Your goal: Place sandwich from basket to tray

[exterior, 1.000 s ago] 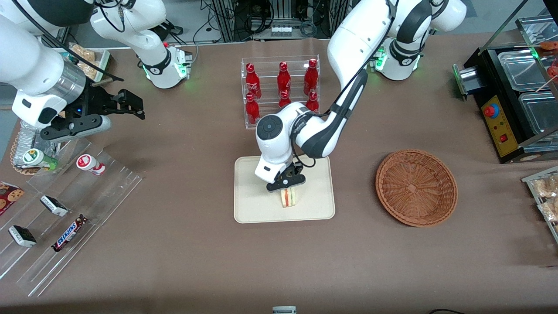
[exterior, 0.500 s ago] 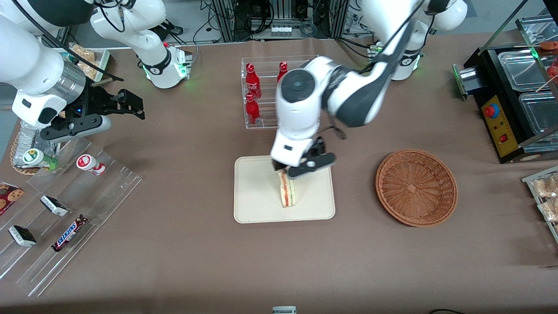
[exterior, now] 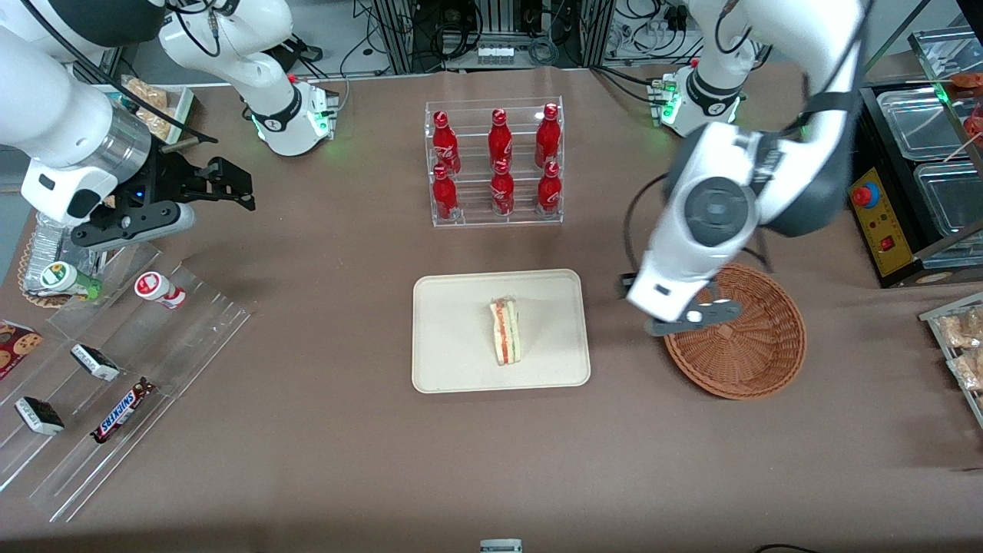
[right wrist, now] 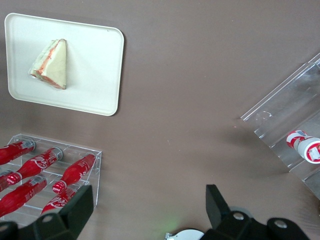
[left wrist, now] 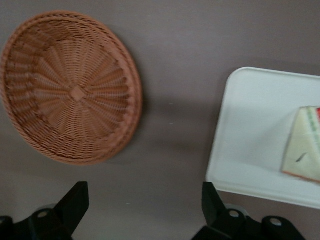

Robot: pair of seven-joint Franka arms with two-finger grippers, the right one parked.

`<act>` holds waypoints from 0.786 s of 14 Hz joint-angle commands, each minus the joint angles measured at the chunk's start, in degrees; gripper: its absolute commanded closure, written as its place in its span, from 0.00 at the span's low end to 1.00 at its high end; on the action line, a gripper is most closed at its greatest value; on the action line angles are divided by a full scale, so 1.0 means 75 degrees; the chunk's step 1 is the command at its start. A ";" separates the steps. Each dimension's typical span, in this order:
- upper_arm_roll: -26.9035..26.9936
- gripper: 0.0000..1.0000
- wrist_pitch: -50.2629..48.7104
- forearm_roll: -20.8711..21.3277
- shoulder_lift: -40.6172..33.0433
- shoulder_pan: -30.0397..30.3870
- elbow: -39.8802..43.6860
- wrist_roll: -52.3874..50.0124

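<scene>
The sandwich [exterior: 505, 332] stands on its edge on the cream tray [exterior: 453, 361], its red and green filling showing. It also shows in the left wrist view [left wrist: 304, 150] on the tray [left wrist: 250, 150], and in the right wrist view [right wrist: 50, 64] on the tray [right wrist: 95, 75]. The wicker basket [exterior: 756, 346] is empty and lies beside the tray toward the working arm's end; it shows in the left wrist view [left wrist: 70, 90] too. My left gripper [exterior: 670, 311] hangs high above the basket's rim nearest the tray. It is open and empty [left wrist: 143, 200].
A clear rack of red bottles [exterior: 495, 161] stands farther from the camera than the tray. A tiered acrylic rack with snack bars [exterior: 115, 369] lies toward the parked arm's end. A black appliance [exterior: 898, 192] and packets of pastries [exterior: 960, 338] sit toward the working arm's end.
The gripper let go of the sandwich on the tray, rose, and swung away toward the basket. The sandwich stays on the tray.
</scene>
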 commanded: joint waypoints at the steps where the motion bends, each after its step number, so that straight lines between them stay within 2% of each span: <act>1: -0.0092 0.00 -0.0126 -0.0067 -0.1141 0.0888 -0.0902 0.1421; 6: -0.0092 0.00 -0.1356 -0.0126 -0.2113 0.2400 -0.0821 0.4210; 8: -0.0057 0.00 -0.1463 -0.0079 -0.2453 0.2461 -0.0763 0.4729; 10: -0.0522 0.00 -0.1475 -0.0067 -0.2677 0.3161 -0.0552 0.5103; 11: -0.0630 0.00 -0.1487 -0.0009 -0.2654 0.3222 -0.0226 0.5326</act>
